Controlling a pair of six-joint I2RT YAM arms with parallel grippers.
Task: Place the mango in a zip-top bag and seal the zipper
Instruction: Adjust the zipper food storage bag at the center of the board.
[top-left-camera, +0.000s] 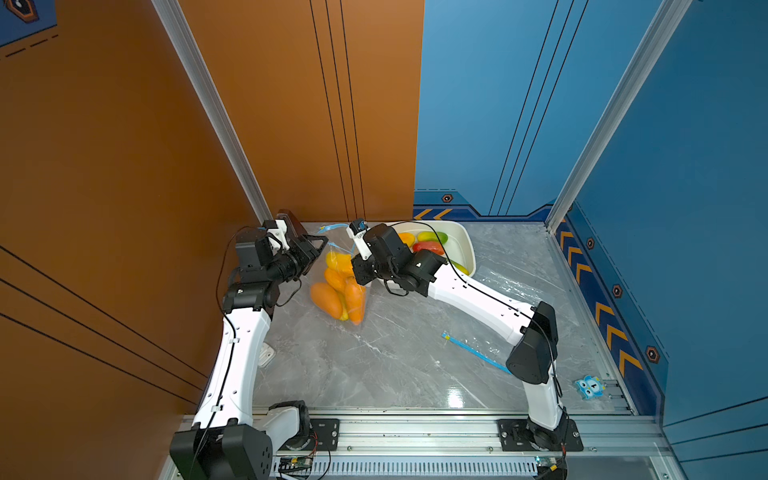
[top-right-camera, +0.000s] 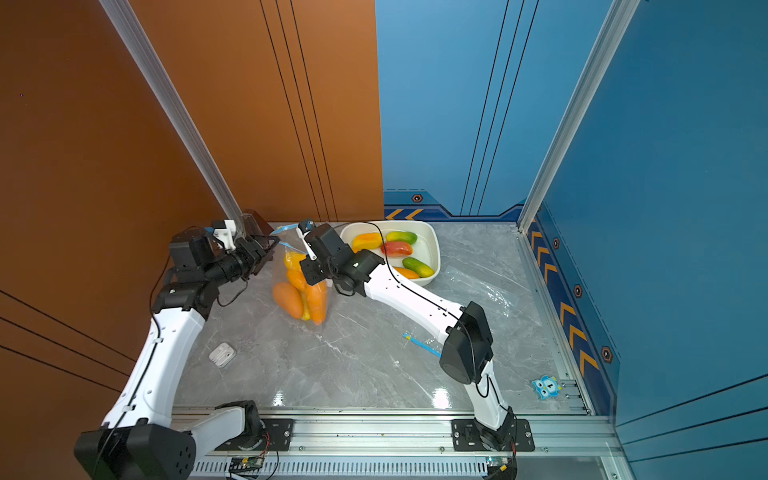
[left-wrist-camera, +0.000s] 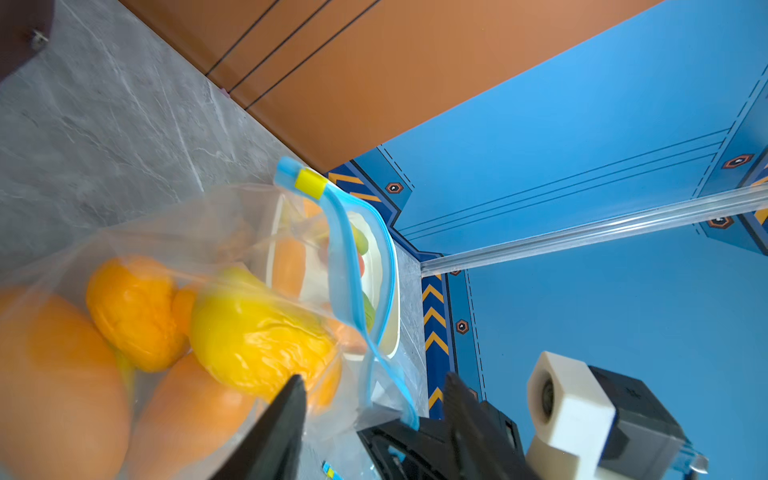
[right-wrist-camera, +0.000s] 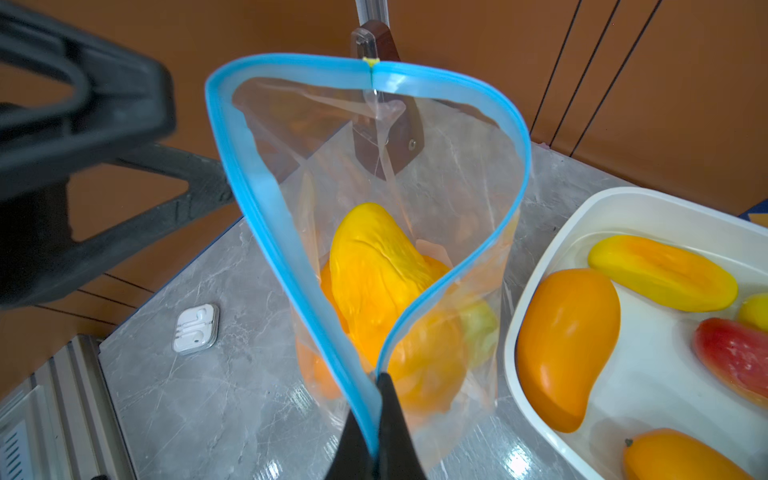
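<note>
The clear zip-top bag (top-left-camera: 338, 286) with a blue zipper rim stands on the table at the back left, holding several orange and yellow mangoes (right-wrist-camera: 374, 266). Its mouth gapes in a wide loop, and the yellow slider (right-wrist-camera: 370, 62) sits at the far end. My right gripper (right-wrist-camera: 374, 382) is shut on the near end of the blue rim. My left gripper (left-wrist-camera: 374, 380) is open just left of the bag. Its fingers are spread in empty air and hold nothing. In both top views the left gripper (top-left-camera: 322, 243) and the right gripper (top-right-camera: 309, 270) flank the bag's top.
A white tray (top-left-camera: 467, 245) right of the bag holds several more mangoes (top-right-camera: 397, 248). A second clear bag (top-left-camera: 519, 286) lies flat at the right, its blue zipper strip (top-left-camera: 473, 349) near my right elbow. A white earbud case (top-right-camera: 221, 354) lies front left, and a brown block (right-wrist-camera: 386, 137) stands behind the bag.
</note>
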